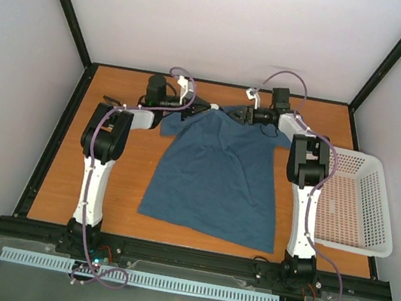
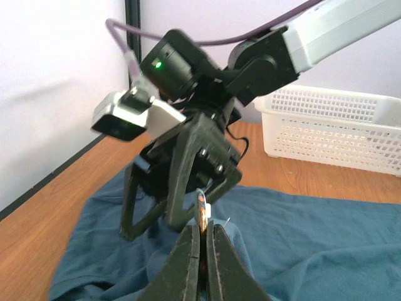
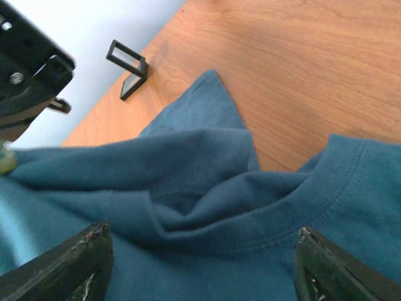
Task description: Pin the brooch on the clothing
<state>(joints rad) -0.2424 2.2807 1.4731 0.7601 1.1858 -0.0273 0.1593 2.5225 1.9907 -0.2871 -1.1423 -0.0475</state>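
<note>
One black holder (image 3: 128, 69) is being observed at 10 o'clock on the table. One brooch (image 2: 202, 208) is being gripped edge-on by the clenched left gripper (image 2: 202, 229) at 12 o'clock, just above the collar of one T-shirt (image 1: 214, 183) lying mid-table. The right gripper (image 3: 200, 263) is being held released, astride that collar. One white mesh basket (image 1: 381, 206) is being observed at 3 o'clock.

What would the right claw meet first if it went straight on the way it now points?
The T-shirt. The right claw stands open with the bunched fabric by the neckline directly ahead between its fingers, so that fold most likely comes first. How near it is cannot be judged from this view.
</note>
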